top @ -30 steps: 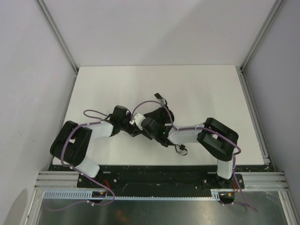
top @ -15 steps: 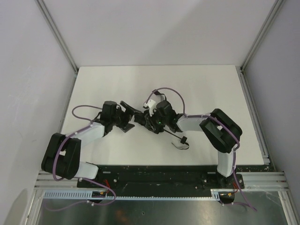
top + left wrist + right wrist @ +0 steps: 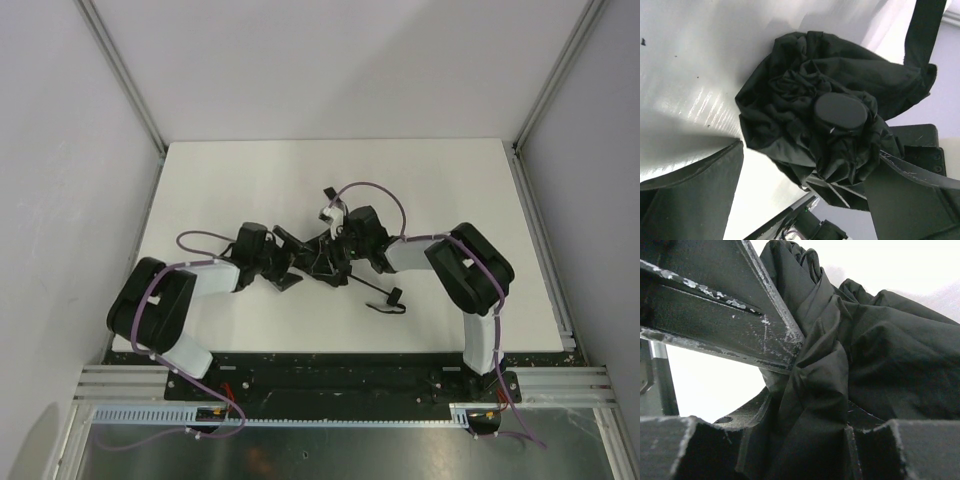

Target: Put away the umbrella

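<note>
The black umbrella [image 3: 318, 256] is folded into a crumpled bundle at the middle of the white table [image 3: 430, 180], between my two grippers. Its small handle with strap [image 3: 389, 298] trails to the near right. In the left wrist view the bunched canopy [image 3: 790, 100] with its round cap [image 3: 840, 111] fills the middle. My left gripper [image 3: 286, 262] is open, its jaws wide around the umbrella's capped end [image 3: 805, 200]. My right gripper [image 3: 337, 250] is shut on a fold of the canopy fabric [image 3: 815, 405], which fills the gap between its fingers [image 3: 920, 450].
Grey walls and aluminium frame rails [image 3: 540, 230] close in the table on three sides. Purple cables [image 3: 370, 190] loop above both wrists. The arm bases stand on the black rail [image 3: 330, 375] at the near edge.
Both grippers and the umbrella bundle have stayed roughly in place. The left arm's elbow has swung away from the near edge, and the handle with strap has stayed about where it was.
</note>
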Robot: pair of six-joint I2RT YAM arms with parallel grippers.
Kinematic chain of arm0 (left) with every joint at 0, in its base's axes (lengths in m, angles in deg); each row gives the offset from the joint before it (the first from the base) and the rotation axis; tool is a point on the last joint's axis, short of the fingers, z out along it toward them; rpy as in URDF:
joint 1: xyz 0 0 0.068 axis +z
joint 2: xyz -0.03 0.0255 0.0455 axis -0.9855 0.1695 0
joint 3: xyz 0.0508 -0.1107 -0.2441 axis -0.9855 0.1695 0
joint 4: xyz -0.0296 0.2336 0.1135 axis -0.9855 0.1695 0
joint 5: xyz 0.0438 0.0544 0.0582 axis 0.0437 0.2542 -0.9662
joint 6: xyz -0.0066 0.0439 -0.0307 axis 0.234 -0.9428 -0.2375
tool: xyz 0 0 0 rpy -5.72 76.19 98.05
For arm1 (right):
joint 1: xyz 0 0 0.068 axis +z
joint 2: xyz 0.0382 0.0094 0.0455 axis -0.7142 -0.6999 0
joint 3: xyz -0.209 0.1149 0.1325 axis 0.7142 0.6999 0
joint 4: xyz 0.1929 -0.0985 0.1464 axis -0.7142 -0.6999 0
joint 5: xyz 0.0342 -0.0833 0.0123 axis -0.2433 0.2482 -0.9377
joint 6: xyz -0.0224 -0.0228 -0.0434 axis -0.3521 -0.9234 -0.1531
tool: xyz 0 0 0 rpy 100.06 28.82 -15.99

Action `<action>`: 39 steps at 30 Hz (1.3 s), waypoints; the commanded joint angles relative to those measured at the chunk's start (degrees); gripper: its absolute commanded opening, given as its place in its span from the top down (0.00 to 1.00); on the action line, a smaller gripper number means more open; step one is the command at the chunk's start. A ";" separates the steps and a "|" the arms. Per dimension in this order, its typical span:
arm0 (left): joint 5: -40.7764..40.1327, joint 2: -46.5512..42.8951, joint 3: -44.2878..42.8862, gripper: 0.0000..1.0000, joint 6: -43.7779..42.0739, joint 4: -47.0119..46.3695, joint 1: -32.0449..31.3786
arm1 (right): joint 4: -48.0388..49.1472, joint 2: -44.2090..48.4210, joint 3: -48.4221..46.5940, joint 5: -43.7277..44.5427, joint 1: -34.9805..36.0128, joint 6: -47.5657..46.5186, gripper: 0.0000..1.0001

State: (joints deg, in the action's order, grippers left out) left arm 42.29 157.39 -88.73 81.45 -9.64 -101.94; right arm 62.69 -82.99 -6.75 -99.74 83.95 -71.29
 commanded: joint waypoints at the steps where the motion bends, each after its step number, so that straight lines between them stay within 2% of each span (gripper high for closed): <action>1: -6.87 1.04 1.75 0.04 2.26 -2.10 -1.09 | -8.72 -4.67 3.32 -6.33 0.51 3.53 1.00; 6: -13.17 0.68 2.27 0.12 1.20 -3.68 -1.17 | -7.75 -4.46 3.32 -9.19 0.05 4.77 1.00; 11: -14.30 3.05 1.93 0.30 0.77 -4.07 -1.20 | -6.26 -3.79 3.24 -11.91 0.07 5.73 1.00; 14: -14.41 2.98 2.45 0.45 0.23 -4.34 -1.44 | -6.03 -3.66 3.24 -12.72 0.06 6.15 1.00; 17: -15.02 1.43 3.59 0.67 -0.63 -4.52 -1.69 | -7.40 -3.34 2.92 -11.25 0.12 5.90 1.00; 21: -14.27 0.29 4.88 0.94 -0.84 -4.51 -1.77 | -14.74 -2.77 -0.35 -7.13 0.49 3.74 0.99; 24: -12.46 0.84 5.77 0.99 0.23 -4.34 -1.81 | -22.66 -0.45 -3.88 -0.38 1.76 0.68 0.82; 26: -11.31 1.08 6.16 1.00 0.76 -4.12 -1.83 | -26.51 2.02 -5.77 5.57 2.91 -0.98 0.64; 30: -10.55 0.47 5.50 1.00 2.00 -0.02 -1.89 | -32.22 6.42 -8.91 16.39 5.72 -4.28 0.40; 35: -12.92 -1.68 3.12 1.00 0.83 6.76 -1.96 | -34.24 10.57 -10.26 29.35 10.62 -9.04 0.17; 39: -12.80 -2.20 2.23 1.00 0.55 7.80 -1.96 | -33.54 11.21 -10.29 39.15 16.04 -14.16 0.07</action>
State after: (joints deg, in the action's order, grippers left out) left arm 33.33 155.82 -85.56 84.97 -10.25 -103.90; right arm 32.11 -74.16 -15.06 -74.30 95.62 -78.83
